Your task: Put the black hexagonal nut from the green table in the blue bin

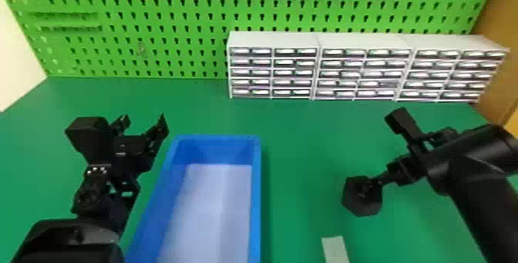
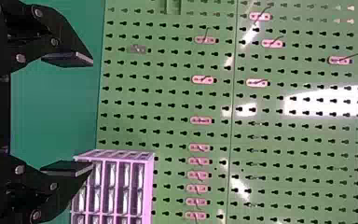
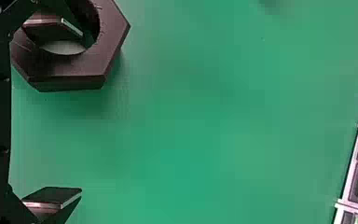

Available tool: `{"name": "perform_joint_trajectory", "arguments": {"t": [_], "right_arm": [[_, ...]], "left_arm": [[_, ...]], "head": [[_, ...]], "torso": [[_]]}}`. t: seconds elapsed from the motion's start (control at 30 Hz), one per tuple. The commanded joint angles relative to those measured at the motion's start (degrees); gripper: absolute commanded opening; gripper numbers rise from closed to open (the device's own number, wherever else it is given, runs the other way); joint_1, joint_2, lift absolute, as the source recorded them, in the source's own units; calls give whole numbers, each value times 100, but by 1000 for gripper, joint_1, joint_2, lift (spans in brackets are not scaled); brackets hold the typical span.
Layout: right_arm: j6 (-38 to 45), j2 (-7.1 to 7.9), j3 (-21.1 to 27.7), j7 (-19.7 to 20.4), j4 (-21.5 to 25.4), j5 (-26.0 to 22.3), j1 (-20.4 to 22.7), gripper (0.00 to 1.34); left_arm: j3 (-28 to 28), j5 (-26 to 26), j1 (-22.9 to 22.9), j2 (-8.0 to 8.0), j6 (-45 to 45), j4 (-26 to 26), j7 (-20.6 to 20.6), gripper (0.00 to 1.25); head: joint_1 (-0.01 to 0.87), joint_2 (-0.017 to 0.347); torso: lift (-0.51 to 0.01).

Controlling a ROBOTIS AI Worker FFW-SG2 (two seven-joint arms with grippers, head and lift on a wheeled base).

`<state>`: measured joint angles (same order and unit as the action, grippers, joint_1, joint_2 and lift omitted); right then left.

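Black nut (image 1: pixel 362 205) right of bin (image 1: pixel 255 204)

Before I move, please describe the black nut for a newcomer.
On the green table, find the blue bin. To its right, by the right gripper, is the black nut. It is six-sided with a round hole, unlike the pale strip.

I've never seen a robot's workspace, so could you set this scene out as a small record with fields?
black hexagonal nut: right of the blue bin
blue bin: on the green table
right gripper: open, one finger at the nut's hole
left gripper: open, left of the bin
drawer cabinets: before the pegboard
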<state>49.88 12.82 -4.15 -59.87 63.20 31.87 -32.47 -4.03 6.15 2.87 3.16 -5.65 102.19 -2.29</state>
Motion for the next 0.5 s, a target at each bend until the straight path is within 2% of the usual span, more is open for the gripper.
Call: {"name": "perform_joint_trajectory", "arguments": {"t": [0.0, 0.47], "right_arm": [[-57, -52, -59, 72, -159, -49, -67, 1218], [-136, -43, -253, 143, -457, -102, -128, 1218]], "left_arm": [[17, 0, -6, 0, 11, -23, 0, 785], [8, 0, -41, 0, 46, -41, 0, 785]], "head": [[657, 57], [657, 57]], "torso": [[-95], [-95]]}}
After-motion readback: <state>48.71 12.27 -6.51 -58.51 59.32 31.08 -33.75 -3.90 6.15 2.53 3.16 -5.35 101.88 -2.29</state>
